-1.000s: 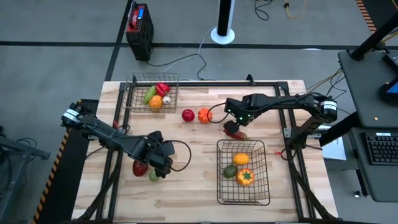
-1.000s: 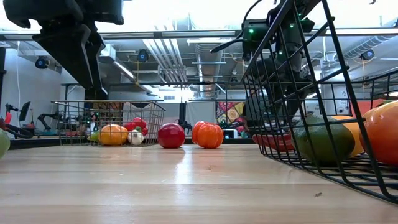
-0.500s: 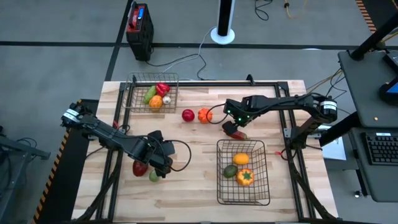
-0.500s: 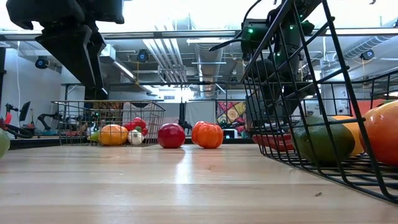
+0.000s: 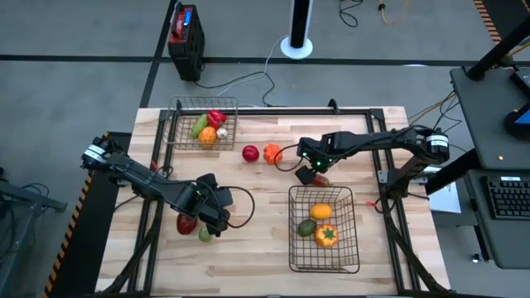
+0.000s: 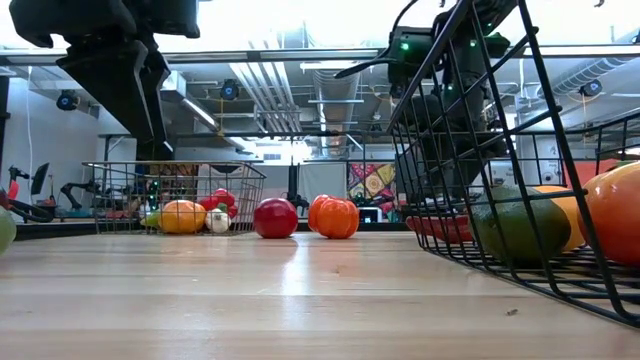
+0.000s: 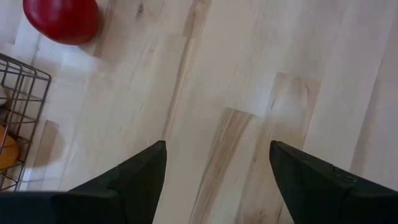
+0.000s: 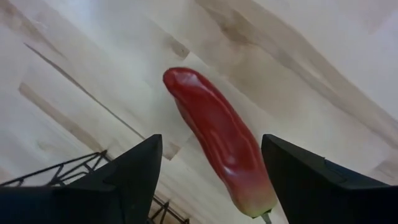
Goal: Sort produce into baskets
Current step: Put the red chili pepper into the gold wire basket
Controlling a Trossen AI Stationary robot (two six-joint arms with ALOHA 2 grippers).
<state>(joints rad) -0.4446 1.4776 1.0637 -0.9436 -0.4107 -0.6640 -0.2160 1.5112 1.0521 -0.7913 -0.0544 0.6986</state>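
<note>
- Sorting stands roughly past halfway, I judge: seven or so pieces sit in baskets and five lie loose on the bench [image 5: 373,141].
- The larger basket [image 5: 324,229], on the right arm's side of the bench toward the front edge, holds three pieces: an orange [image 5: 320,212] at its far end, a green lime-like fruit [image 5: 307,228] beside it, and an orange pepper-like piece [image 5: 326,236] nearest the front.
- The smaller basket [image 5: 203,124], at the far corner on the left arm's side, holds a red pepper [image 5: 216,117], a green vegetable [image 5: 199,126], an orange piece [image 5: 207,136] and the white garlic [image 5: 221,132], all crowded together.
- Loose near mid-bench: a red apple [image 5: 250,153] and an orange tomato-like piece [image 5: 272,153], just beside each other.
- Loose by the left arm: a dark red piece [image 5: 186,223] and a small green piece [image 5: 204,235], partly under that arm.
- A red chili pepper [image 8: 217,140] lies on the bench just beyond the larger basket's far edge; the right end effector [image 8: 211,180] hovers over it with fingers spread on either side, nothing grasped yet.
- The left end effector [image 7: 217,180] hangs released over bare wood, empty.
- Still to do: all five loose pieces, the chili likely first.
</note>
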